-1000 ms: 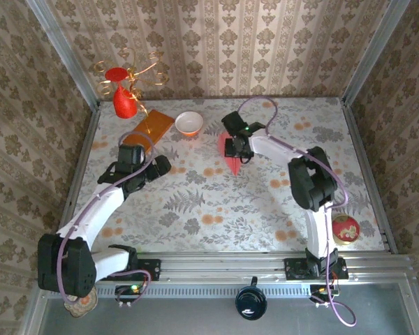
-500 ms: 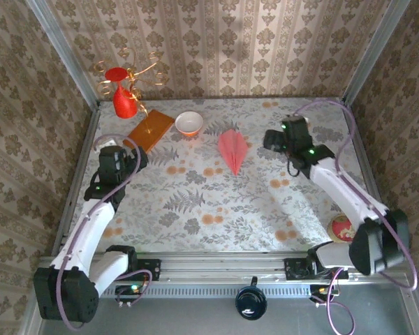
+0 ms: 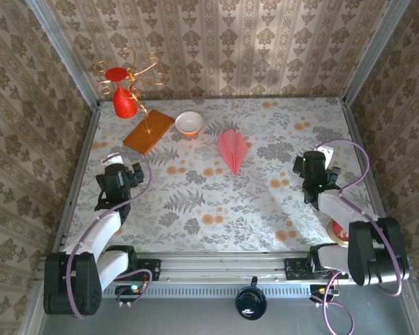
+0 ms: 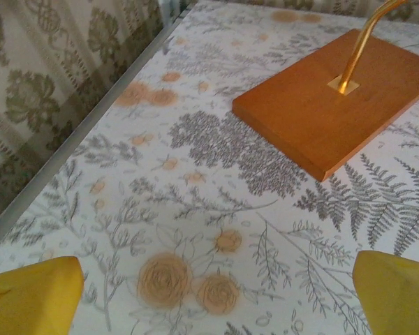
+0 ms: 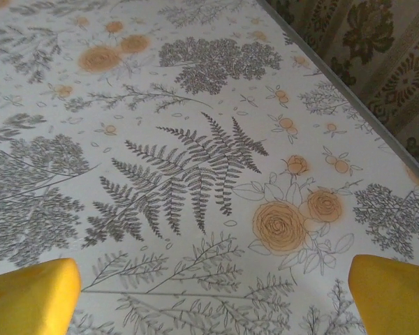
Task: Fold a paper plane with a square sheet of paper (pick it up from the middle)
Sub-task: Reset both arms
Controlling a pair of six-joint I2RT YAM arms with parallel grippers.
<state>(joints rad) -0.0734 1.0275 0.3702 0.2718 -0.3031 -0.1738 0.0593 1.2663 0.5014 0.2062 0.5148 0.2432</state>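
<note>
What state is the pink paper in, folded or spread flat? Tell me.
Folded. The pink paper lies as a slim pointed dart with a centre ridge, not a flat square sheet.

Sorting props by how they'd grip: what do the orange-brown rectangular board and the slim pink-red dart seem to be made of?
The orange-brown rectangular board looks like wood, smoothly finished with a soft sheen: even warm tone, crisp edges, a brass-coloured stem set into it. The slim pink-red dart looks like thin matte paper: a sharp centre crease, lying flat.
</note>
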